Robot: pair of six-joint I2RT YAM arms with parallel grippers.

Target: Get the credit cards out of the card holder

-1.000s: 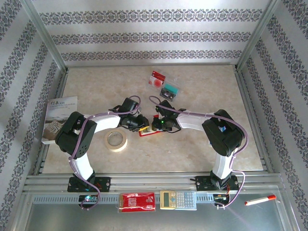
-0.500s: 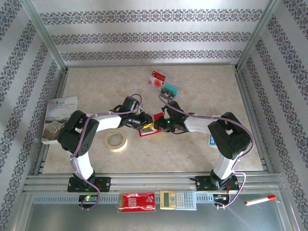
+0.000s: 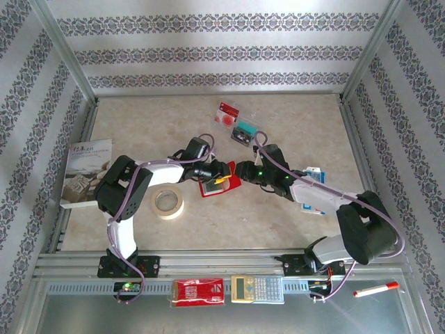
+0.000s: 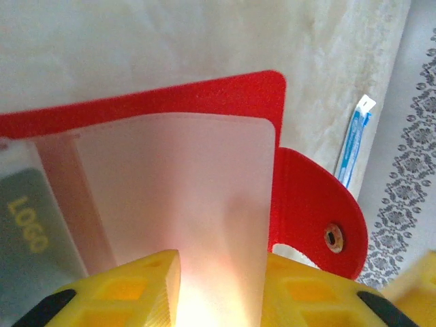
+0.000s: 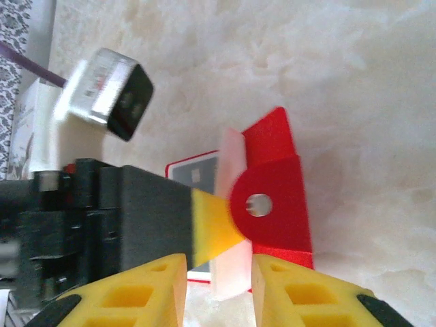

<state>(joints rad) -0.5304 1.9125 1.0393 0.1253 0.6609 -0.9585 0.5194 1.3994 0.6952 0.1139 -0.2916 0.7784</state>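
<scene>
The card holder (image 3: 217,186) is being seen open on the table (image 3: 139,125) near its middle, between the two arms, with its red snap tab (image 4: 320,218) turned out to one side. A clear pocket leaf (image 4: 191,204) is being straddled by the yellow fingers of the left gripper (image 4: 219,266); whether it is being clamped cannot be told. Held clear of that raised leaf, above and to the right of it, is the right gripper (image 5: 218,262), whose jaws are being held apart, a gap showing beside the leaf. A dark card with yellow lettering (image 4: 27,231) is being carried in a neighbouring pocket. A red-with-white card (image 3: 227,113) and a teal-and-black card (image 3: 245,130) are being shown lying farther back on the table, just beside each other and well apart from the holder.
</scene>
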